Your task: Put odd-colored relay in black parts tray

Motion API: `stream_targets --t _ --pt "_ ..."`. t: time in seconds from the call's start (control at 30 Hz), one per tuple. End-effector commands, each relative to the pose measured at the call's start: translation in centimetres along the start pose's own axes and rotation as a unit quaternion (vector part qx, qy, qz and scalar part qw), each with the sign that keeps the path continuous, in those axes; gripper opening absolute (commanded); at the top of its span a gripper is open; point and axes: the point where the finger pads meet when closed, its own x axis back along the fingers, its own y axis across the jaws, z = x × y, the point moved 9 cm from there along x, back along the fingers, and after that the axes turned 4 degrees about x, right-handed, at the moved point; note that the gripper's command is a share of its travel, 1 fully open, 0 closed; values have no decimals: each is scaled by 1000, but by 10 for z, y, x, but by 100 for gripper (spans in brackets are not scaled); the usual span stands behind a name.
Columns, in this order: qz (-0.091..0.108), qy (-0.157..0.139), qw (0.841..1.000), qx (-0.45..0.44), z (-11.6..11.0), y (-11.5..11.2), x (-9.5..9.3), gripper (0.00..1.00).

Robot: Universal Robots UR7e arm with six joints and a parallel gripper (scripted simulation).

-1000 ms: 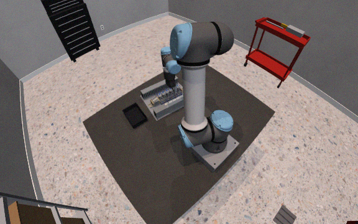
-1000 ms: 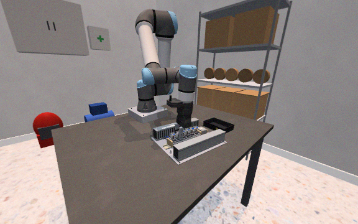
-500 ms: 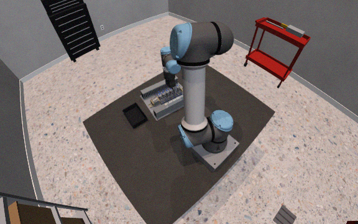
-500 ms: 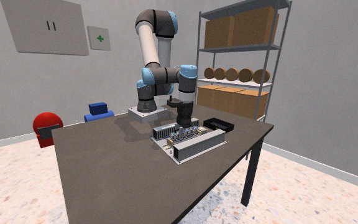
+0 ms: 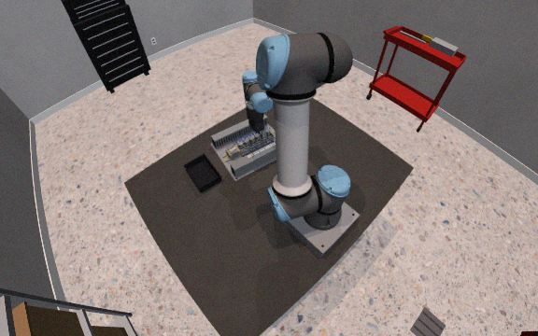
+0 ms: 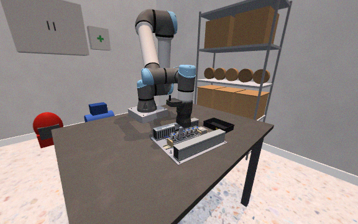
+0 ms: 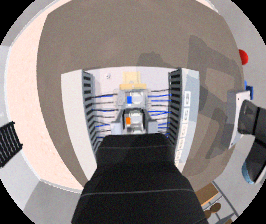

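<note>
Claw clamped on orange-buttoned clear relay.
Two-finger black claw (image 5: 263,136) (image 6: 180,132) (image 7: 133,115) grips the boxy, clear-cased relay with orange button (image 7: 132,120); shallow black rectangular tray (image 5: 203,173) (image 6: 219,125) lies near the panel.

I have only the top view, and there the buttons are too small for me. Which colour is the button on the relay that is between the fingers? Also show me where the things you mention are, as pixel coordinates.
Observer: It is orange. The wrist view shows the orange button (image 7: 128,121) on the relay (image 7: 136,123) between the fingers of the gripper (image 5: 265,135) (image 6: 180,132) (image 7: 133,115).

Operator: Thank you. And the relay next to it, does it have the same colour? I must be sure we take the odd one.

Observer: No, the neighbouring relay (image 7: 137,98) has a blue button (image 7: 129,99). The gripper body hides the rest of the row in the wrist view.
</note>
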Motion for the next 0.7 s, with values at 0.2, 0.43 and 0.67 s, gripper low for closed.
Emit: stream_targets --t 0.2,0.43,0.67 --pt "12 0 1000 0 0 2 1 0" --pt "17 1 1000 0 0 3 1 0" --pt "25 1 1000 0 0 6 1 0"
